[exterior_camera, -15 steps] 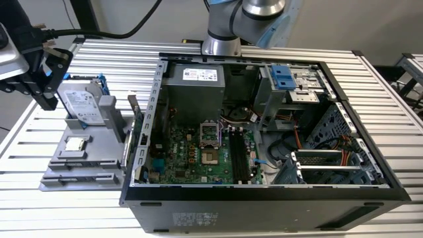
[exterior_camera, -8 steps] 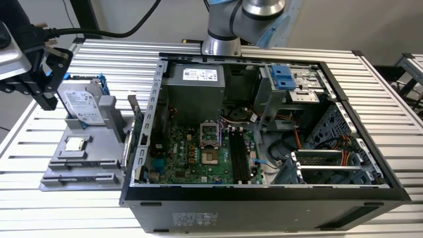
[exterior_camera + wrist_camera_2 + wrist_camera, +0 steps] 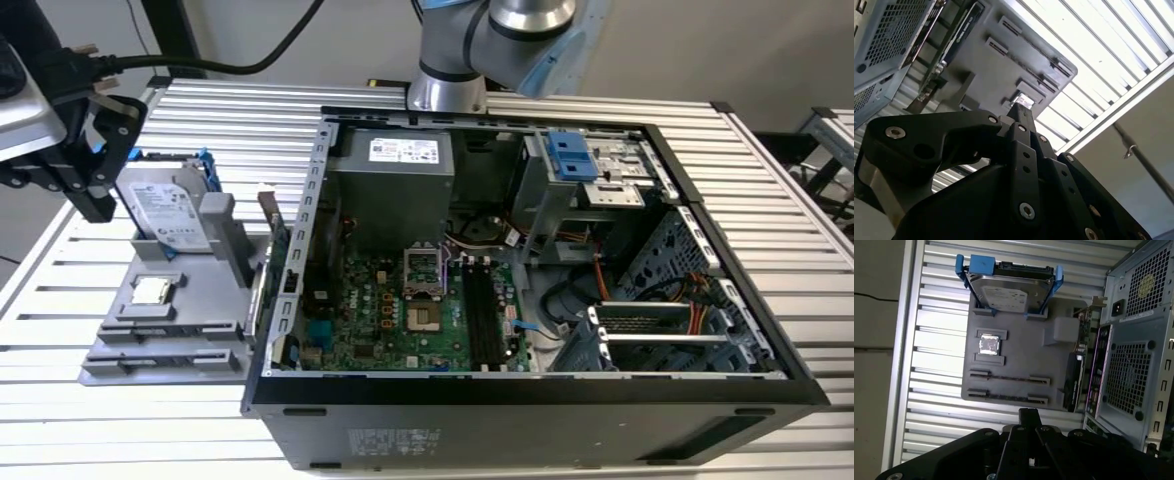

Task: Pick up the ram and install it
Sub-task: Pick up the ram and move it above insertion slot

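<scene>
The ram [image 3: 1073,382] is the pair of long, narrow sticks standing on edge in the slotted holders at the near end of the grey holder tray [image 3: 1019,357]. It also appears in the exterior view [image 3: 284,287] and the second wrist view [image 3: 960,31]. My gripper [image 3: 96,212] hangs above the table at the exterior view's left, beside the hard drive and well apart from the ram. In both wrist views its black fingertips [image 3: 1028,413] [image 3: 1021,112] sit together, shut with nothing between them. The motherboard's black slots [image 3: 483,315] lie inside the open case.
A silver hard drive in a blue frame [image 3: 167,205] stands at the tray's far end, with a small square silver chip [image 3: 151,291] near it. The open computer case [image 3: 534,390] takes up the middle of the slatted metal table [image 3: 40,400]. A black cable [image 3: 227,65] runs behind.
</scene>
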{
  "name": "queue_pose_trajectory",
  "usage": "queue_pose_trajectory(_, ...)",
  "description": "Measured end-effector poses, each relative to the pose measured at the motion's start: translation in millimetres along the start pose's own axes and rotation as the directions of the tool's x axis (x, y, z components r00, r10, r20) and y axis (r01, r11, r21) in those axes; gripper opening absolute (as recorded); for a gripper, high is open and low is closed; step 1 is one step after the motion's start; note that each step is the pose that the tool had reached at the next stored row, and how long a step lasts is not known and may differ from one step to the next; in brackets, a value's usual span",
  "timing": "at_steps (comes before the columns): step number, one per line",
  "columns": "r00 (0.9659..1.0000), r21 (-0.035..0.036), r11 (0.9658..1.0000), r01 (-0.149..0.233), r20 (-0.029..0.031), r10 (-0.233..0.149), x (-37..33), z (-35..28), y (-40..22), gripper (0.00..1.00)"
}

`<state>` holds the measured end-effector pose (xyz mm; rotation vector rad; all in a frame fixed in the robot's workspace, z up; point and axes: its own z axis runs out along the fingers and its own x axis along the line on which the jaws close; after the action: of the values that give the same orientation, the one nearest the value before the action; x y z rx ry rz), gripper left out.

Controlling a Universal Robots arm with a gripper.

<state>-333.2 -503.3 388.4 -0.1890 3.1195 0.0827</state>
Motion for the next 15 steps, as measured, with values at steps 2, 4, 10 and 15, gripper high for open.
queue_pose_trajectory(2, 1.0, 0.0, 1.0, 0.004, -0.0002, -0.004, 0.0, 0.0, 0.0, 0.0)
queue_pose_trajectory(4, 1.0, -0.0001, 1.0, 0.007, -0.0004, -0.007, 0.0, 0.0, 0.0, 0.0)
queue_pose_trajectory(10, 0.9998, -0.0003, 0.9998, 0.017, -0.001, -0.017, 0.0, 0.0, 0.0, 0.0)
queue_pose_trajectory(15, 0.9997, -0.0004, 0.9997, 0.025, -0.0014, -0.025, 0.0, -0.1, 0.0, 0.0)
